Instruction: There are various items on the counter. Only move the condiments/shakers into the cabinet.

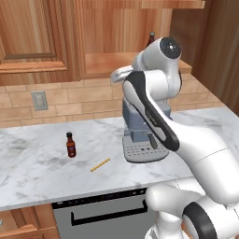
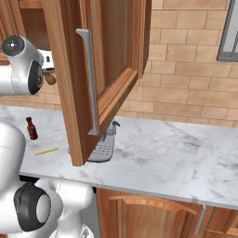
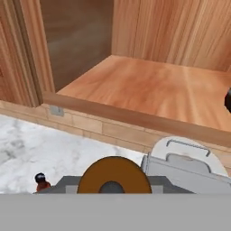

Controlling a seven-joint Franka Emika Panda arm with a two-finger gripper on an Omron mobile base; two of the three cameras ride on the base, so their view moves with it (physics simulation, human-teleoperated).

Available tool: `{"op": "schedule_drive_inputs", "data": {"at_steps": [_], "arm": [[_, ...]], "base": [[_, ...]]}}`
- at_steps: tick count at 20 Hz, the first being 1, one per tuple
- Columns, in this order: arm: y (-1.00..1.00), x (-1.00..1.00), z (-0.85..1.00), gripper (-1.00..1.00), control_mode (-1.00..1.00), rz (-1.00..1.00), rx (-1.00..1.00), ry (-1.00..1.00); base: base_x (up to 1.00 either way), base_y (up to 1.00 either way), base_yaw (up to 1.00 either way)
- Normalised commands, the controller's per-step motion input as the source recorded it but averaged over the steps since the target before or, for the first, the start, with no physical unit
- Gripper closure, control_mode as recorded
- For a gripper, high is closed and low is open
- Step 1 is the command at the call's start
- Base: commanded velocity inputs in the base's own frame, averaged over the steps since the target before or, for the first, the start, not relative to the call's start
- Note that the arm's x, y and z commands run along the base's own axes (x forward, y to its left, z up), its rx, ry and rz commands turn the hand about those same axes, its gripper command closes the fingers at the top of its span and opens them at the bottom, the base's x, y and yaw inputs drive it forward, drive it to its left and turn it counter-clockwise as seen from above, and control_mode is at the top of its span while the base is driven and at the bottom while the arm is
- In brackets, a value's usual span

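Gripper (image 2: 46, 70): clamped on the shaker (image 3: 113, 173); in the hand view the shaker's round tan top with its dark centre sits at the bottom middle.
Shaker position: in the air above the coffee machine (image 3: 185, 164), in front of the cabinet's (image 3: 149, 85) front lip and below shelf level.
Cabinet edges: left wall and raised front lip frame the opening; its door (image 2: 93, 69) stands swung wide.
Shelf room: the wooden floor is bare across left and middle.
Cabinet contents: a dark bottle (image 3: 228, 100) at the shelf's far right.
Counter (image 1: 37, 172): the sauce bottle (image 1: 71, 145) stands upright, well left of the coffee machine; a yellow stick (image 1: 100, 164) lies flat between them, nearer the front edge.
Labels: red band on the sauce bottle, too small to read.
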Motion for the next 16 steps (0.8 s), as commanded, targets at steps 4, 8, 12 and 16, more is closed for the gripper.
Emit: {"op": "schedule_drive_inputs", "data": {"at_steps": [4, 8, 12, 16], "arm": [[-0.14, -0.01, 0.41, 1.00, -1.00, -0.13, 0.12, -0.17], [-0.35, -0.01, 0.30, 1.00, -1.00, -0.14, 0.33, -0.07], [-0.03, -0.01, 0.01, 1.00, -1.00, -0.09, 0.09, -0.10], [-0.04, 0.00, 0.27, 1.00, -1.00, -0.08, 0.04, -0.11]], "base": [[0.00, 0.00, 0.00], [0.00, 0.00, 0.00], [0.00, 0.00, 0.00], [0.00, 0.00, 0.00]]}}
